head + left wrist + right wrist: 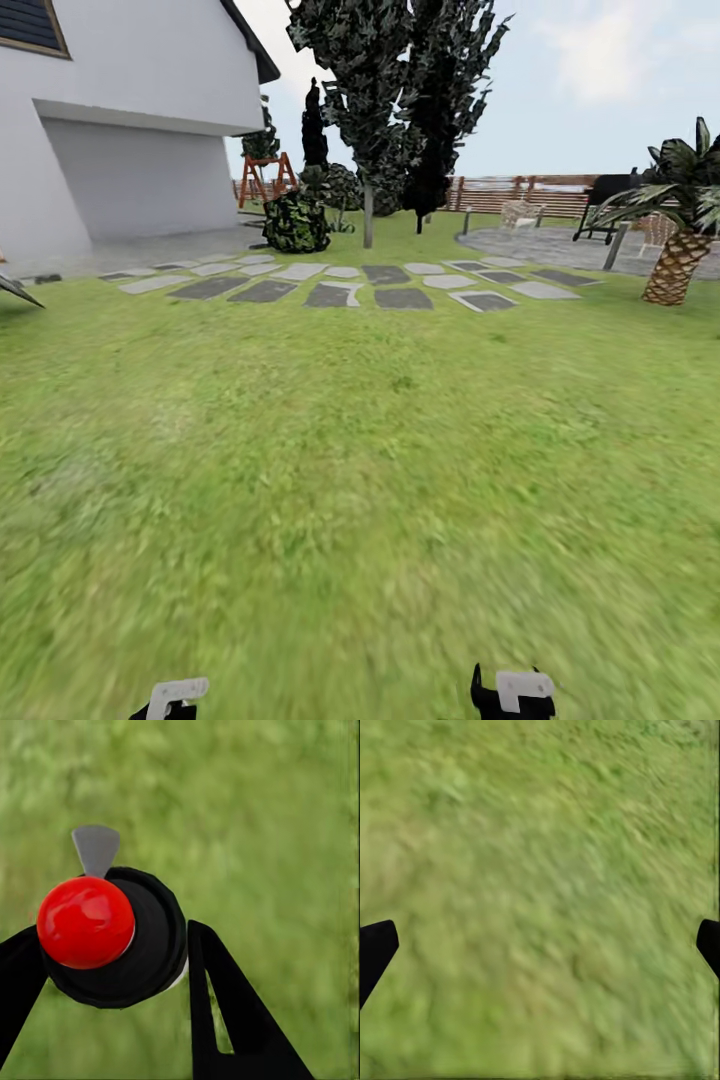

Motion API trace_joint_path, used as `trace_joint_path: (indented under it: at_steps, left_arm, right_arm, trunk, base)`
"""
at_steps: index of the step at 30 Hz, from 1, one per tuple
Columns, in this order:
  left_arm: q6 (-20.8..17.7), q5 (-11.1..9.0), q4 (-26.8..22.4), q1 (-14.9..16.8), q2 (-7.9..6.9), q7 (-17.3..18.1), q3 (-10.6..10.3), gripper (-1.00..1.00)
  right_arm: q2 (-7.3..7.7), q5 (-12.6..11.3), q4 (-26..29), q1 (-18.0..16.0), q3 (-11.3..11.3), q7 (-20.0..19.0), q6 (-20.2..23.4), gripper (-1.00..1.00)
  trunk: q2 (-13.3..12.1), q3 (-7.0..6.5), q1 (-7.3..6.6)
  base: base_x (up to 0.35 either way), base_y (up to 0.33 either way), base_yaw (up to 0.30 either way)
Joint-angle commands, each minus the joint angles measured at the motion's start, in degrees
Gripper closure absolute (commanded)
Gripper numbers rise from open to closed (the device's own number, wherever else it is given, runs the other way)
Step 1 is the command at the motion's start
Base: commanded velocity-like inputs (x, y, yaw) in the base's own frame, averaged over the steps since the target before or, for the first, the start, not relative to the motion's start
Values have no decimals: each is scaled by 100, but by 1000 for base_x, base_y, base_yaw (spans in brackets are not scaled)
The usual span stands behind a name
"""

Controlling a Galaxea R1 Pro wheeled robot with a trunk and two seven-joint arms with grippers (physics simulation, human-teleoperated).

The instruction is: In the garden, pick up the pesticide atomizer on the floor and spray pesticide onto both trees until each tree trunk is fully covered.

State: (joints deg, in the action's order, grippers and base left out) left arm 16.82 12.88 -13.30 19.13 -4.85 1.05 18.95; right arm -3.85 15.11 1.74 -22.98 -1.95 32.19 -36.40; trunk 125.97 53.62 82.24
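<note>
Pesticide atomizer: clamped between the left gripper fingers, red cap toward the wrist camera, grey trigger tab beyond it.
Right gripper: spread wide, empty, over lawn.
Beige-trunked trees: a short palm at the right; dark trees stand far ahead past the stepping stones.
Nearer arm: left, already carrying.

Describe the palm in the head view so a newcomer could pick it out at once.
Start at the white house, then follow the row of grey stepping stones across the green lawn to its far end. The short palm with a scaly brown trunk stands there; unlike the tall dark trees, it has drooping fronds.
</note>
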Motion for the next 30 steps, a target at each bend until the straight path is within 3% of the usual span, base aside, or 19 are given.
trace_joint_path:
  at_steps: [1,30]
  left_arm:
    - [23,57,2,3,1,10,48,100]
    - [14,57,11,3,-4,10,48,100]
  right_arm:
    - [-2,35,-7,-4,-18,51,10,-100]
    - [-2,35,-15,-4,-22,51,10,-100]
  trunk:
    - [2,5,-1]
    - [2,5,-1]
  base:
    - [0,-276,-300]
    - [0,-276,-300]
